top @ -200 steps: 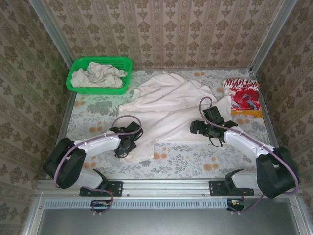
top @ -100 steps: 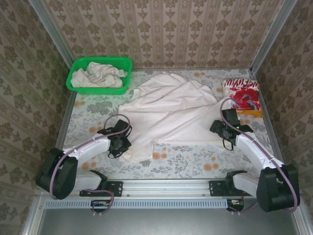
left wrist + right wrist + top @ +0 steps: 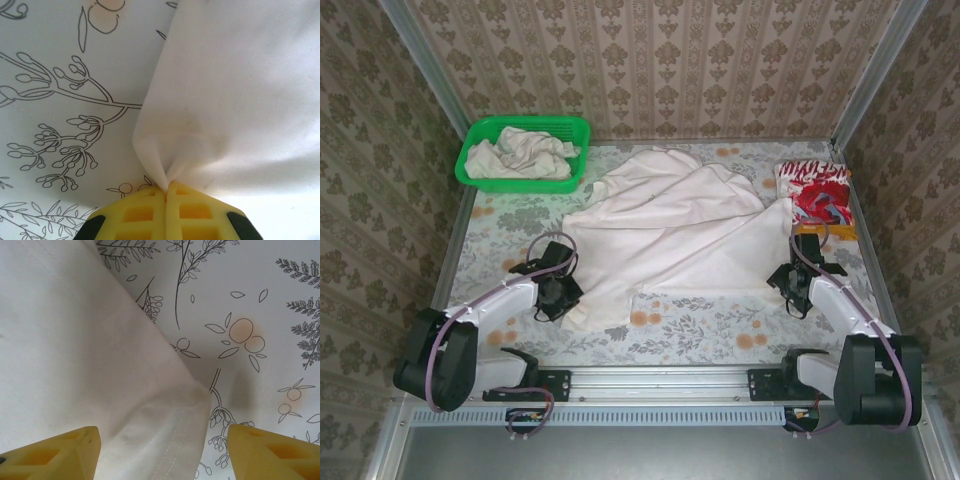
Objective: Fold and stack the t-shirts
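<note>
An off-white t-shirt lies spread across the middle of the table. My left gripper sits at the shirt's near-left edge. In the left wrist view it is shut on a pinched fold of that t-shirt. My right gripper is low over the shirt's near-right corner. In the right wrist view it is open, and the stitched hem corner lies between its yellow fingers, apart from both. A folded red-and-white t-shirt rests at the back right.
A green mesh basket at the back left holds a crumpled off-white shirt. The patterned tablecloth is bare along the near edge. Metal frame posts and wallpapered walls close in both sides and the back.
The right arm swung right from the shirt's right half to its near-right corner, its jaws narrowing. The left gripper held its pinched edge almost still, and the shirt lies much as before.
</note>
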Motion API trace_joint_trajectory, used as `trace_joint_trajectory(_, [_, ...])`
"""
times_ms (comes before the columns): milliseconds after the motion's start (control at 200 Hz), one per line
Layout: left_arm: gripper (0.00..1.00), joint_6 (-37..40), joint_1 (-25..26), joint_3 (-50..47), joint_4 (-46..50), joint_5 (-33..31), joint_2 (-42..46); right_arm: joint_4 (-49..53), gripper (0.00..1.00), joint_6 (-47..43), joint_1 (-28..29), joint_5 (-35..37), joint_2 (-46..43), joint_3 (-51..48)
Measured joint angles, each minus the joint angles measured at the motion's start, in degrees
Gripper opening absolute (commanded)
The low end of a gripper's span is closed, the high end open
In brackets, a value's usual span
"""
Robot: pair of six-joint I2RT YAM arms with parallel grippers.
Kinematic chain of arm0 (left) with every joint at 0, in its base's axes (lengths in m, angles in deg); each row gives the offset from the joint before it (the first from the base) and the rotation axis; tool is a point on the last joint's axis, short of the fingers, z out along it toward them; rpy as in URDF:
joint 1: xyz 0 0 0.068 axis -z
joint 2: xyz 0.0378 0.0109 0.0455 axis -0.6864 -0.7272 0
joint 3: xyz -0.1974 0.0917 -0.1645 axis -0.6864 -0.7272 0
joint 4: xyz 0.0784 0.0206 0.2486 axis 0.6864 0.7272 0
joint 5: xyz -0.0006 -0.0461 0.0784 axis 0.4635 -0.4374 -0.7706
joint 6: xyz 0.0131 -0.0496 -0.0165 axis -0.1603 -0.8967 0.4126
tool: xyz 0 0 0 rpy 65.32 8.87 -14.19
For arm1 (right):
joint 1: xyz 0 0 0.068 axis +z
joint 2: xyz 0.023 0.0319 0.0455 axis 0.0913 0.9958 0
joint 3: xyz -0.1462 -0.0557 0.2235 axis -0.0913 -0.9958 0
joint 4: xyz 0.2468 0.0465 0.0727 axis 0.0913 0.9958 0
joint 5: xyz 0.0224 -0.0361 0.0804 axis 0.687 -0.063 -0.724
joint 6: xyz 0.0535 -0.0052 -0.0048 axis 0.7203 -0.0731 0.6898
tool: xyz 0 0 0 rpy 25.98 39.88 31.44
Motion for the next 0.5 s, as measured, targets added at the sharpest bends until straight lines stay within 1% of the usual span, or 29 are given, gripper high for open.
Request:
trace_joint_trajectory(55, [0.0, 0.1, 0.0, 0.0, 0.0, 0.0, 0.3, -0.6, 0.61, -0.2, -0.6, 0.0, 0.6, 0.2])
trace_joint_trajectory(165, [0.0, 0.2, 0.0, 0.0, 0.2, -0.2, 0.7, -2.1, 0.52, -1.5, -2.8, -0.1, 3.2, 1.1])
trace_joint_trajectory(300, [0.0, 0.6, -1.2, 0.0, -0.3, -3.5, 0.8, -3.5, 0.28, -2.8, -3.5, -0.1, 6.0, 2.0])
trace_joint_trajectory(355, [0.0, 0.6, -1.6, 0.0, -0.4, -4.9, 0.8, -3.6, 0.14, -2.8, -3.5, -0.1, 6.5, 2.2])
trace_joint_trajectory(370, [0.0, 0.6, -1.6, -0.1, -0.5, -5.3, 0.8, -3.6, 0.13, -3.2, -3.5, 0.0, 6.5, 2.2])
trace_joint_trajectory(375, [0.0, 0.6, -1.6, -0.1, -0.5, -5.4, 0.8, -3.7, 0.1, -2.9, -3.5, 0.0, 6.6, 2.3])
trace_joint_trajectory(425, [0.0, 0.6, -1.8, -0.2, -0.7, -5.8, 0.8, -3.8, 0.0, -3.7, -3.5, -0.1, 6.6, 2.4])
trace_joint_trajectory(500, [0.0, 0.6, -1.8, -0.2, -0.7, -6.3, 0.8, -4.1, 0.0, -4.0, -3.5, 0.0, 6.5, 2.8])
